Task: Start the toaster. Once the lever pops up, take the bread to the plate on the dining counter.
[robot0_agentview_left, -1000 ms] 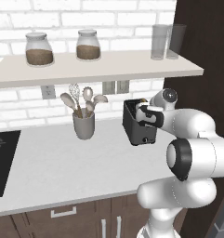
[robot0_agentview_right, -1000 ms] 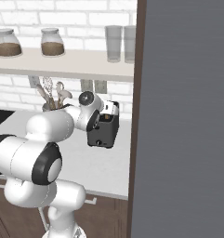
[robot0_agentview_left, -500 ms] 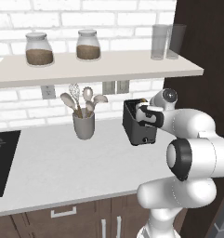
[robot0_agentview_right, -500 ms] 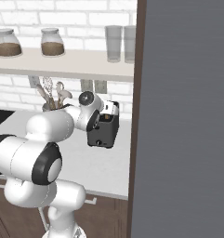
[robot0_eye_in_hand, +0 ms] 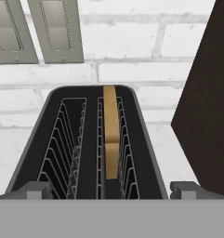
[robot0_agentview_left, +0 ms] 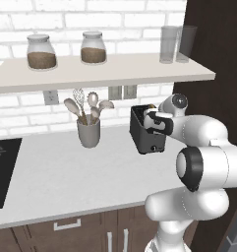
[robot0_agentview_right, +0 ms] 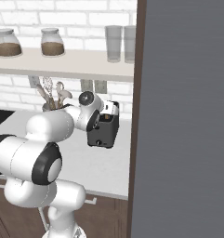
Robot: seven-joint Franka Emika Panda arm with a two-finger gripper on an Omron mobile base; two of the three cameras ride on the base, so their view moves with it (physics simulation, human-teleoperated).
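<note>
1. dark finger tips of the gripper (robot0_eye_in_hand: 111,189) stand wide apart at the bottom of the hand view, one at each side of the toaster (robot0_eye_in_hand: 88,146), jaws open and holding nothing.
2. between those tips, the toaster's top shows two wire-lined slots running away from the camera; the left slot is bare.
3. tan-brown, the bread (robot0_eye_in_hand: 111,135) stands on edge in the right slot, its top edge showing at the slot's mouth.
4. from the left base view, the white arm bends over the counter (robot0_agentview_left: 66,177) and the gripper (robot0_agentview_left: 153,123) hangs just above the toaster (robot0_agentview_left: 145,132) at its near, right end.
5. the toaster sits on the light counter close to the brick wall, with a tiny round knob low on its narrow front face.
6. from the right base view, the toaster (robot0_agentview_right: 103,132) is partly covered by the arm, and a tall dark panel (robot0_agentview_right: 183,116) rises just beside it.
7. left of the toaster and apart from it, a grey utensil cup (robot0_agentview_left: 89,132) holds spoons and a whisk.
8. behind the toaster, two wall switches (robot0_eye_in_hand: 39,30) sit on the white brick.
9. higher up, a shelf (robot0_agentview_left: 100,71) carries two lidded jars (robot0_agentview_left: 41,51) with brown contents and two clear glasses (robot0_agentview_left: 176,43).
10. at the far left of the counter, a black cooktop (robot0_agentview_left: 3,170) lies flush in the surface.
</note>
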